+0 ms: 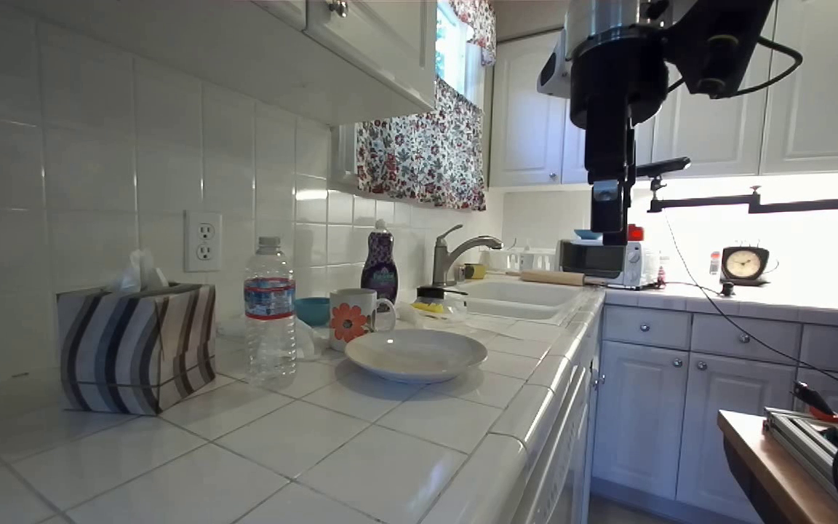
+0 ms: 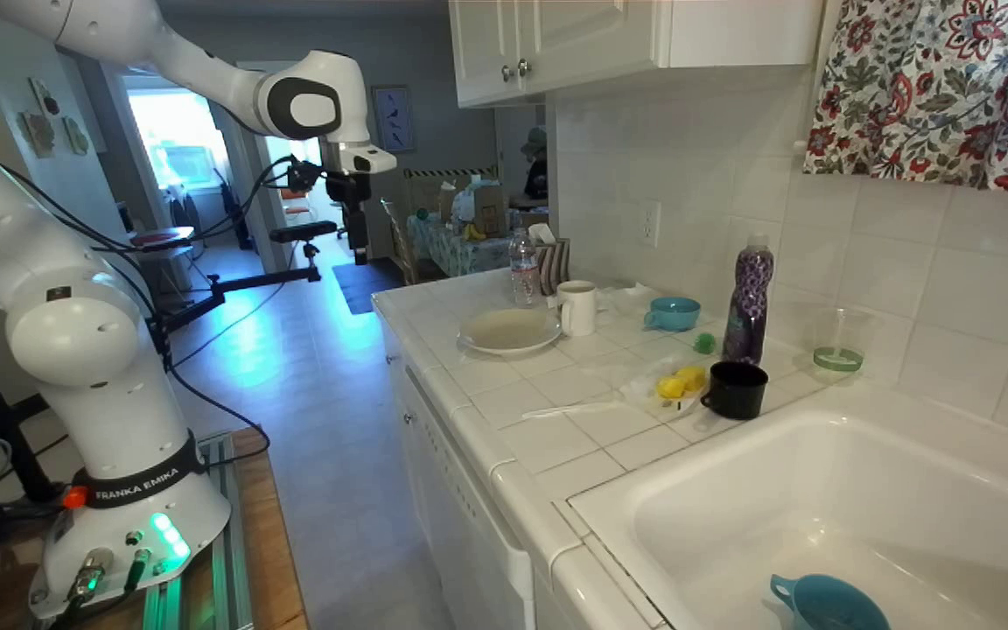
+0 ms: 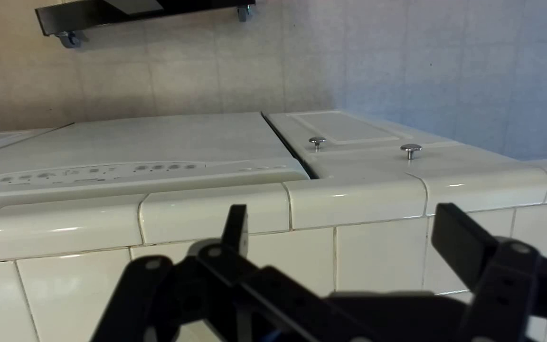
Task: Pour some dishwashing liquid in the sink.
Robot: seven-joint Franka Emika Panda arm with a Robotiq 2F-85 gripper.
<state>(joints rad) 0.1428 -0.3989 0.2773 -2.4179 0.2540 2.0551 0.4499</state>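
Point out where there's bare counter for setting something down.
In an exterior view, the widest free patch is tiled counter in front of the striped tissue box and white plate, reaching the rounded edge. A smaller tile patch lies along that edge beside the sink. Towards the wall it's crowded: dishwashing liquid bottle, black mug and turquoise cup cluster there.

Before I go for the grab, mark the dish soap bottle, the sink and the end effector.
Dish soap bottle (image 2: 747, 304): in an exterior view, middle of its dark purple body.
Sink (image 2: 819, 479): in an exterior view, bare inner wall of the basin.
End effector (image 3: 344, 232): in the wrist view, midway between its parted fingertips.
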